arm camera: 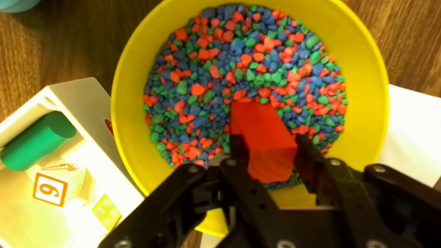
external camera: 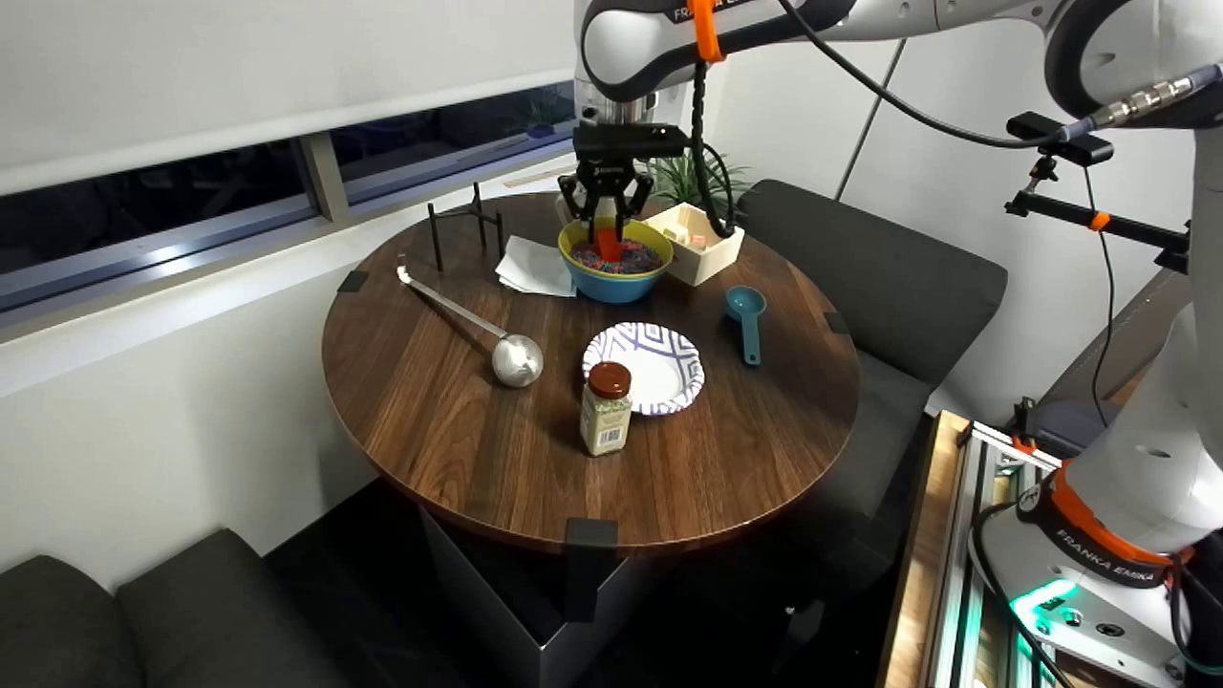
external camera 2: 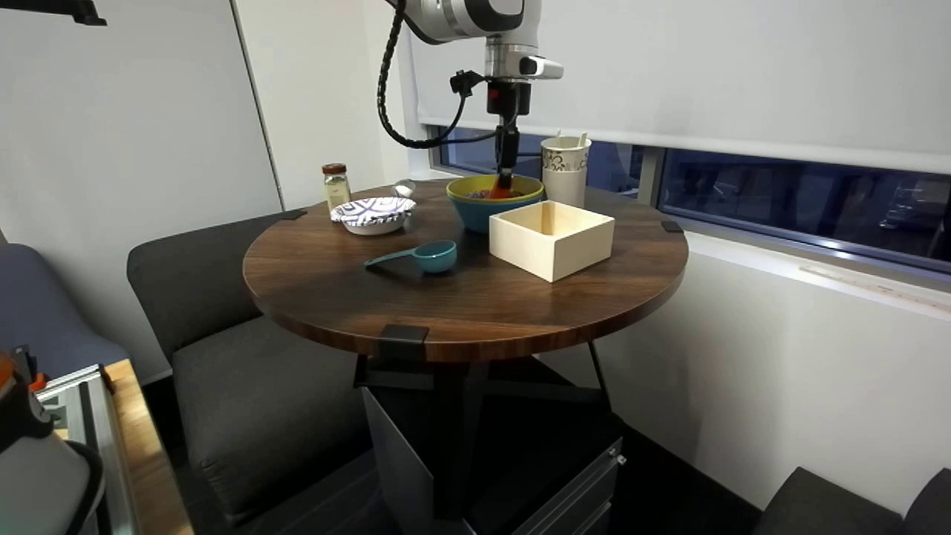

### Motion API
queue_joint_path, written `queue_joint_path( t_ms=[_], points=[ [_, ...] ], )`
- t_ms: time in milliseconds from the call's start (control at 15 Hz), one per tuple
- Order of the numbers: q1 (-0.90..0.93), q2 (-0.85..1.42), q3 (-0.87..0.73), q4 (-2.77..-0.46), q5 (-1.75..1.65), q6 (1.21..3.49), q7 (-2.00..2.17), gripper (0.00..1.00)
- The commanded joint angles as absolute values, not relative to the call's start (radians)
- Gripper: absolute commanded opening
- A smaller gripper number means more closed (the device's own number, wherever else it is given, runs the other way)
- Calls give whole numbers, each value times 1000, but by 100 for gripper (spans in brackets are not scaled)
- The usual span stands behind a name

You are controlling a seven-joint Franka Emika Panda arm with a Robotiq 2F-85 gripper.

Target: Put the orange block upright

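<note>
The orange block (external camera: 610, 250) is in the yellow-rimmed bowl (external camera: 611, 290), among red, blue and green pebbles. In the wrist view the block (arm camera: 263, 127) stands on end, leaning a little, with one end face toward the camera. Its far end meets the pebbles; whether it is sunk in them I cannot tell. My gripper (arm camera: 269, 137) has a finger against each side of the block and appears shut on it. In an exterior view the gripper (external camera 2: 507, 174) points straight down into the bowl, and only a bit of the block (external camera 2: 504, 192) shows.
A wooden box (external camera 2: 553, 245) holding small blocks and a green cylinder (arm camera: 38, 141) stands beside the bowl. White paper (external camera: 535, 268), a patterned cup (external camera 2: 565, 178) and a black stand (external camera: 468, 215) are near. A plate (external camera: 659, 368), jar (external camera: 606, 420), ladle (external camera: 517, 360) and teal scoop (external camera: 747, 306) lie around.
</note>
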State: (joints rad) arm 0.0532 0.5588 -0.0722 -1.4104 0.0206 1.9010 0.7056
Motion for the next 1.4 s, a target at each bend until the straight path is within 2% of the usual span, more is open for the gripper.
queue_joint_path(
  t_ms=[0,67,667,1333],
  points=[
    [65,558,-80,-1402,0,1882,700,12],
    [67,550,-79,-1409,-4,1877,694,9],
    [115,409,-87,-1541,-121,1918,703,9],
    [98,306,-46,-1733,-70,1953,690,9]
  ],
)
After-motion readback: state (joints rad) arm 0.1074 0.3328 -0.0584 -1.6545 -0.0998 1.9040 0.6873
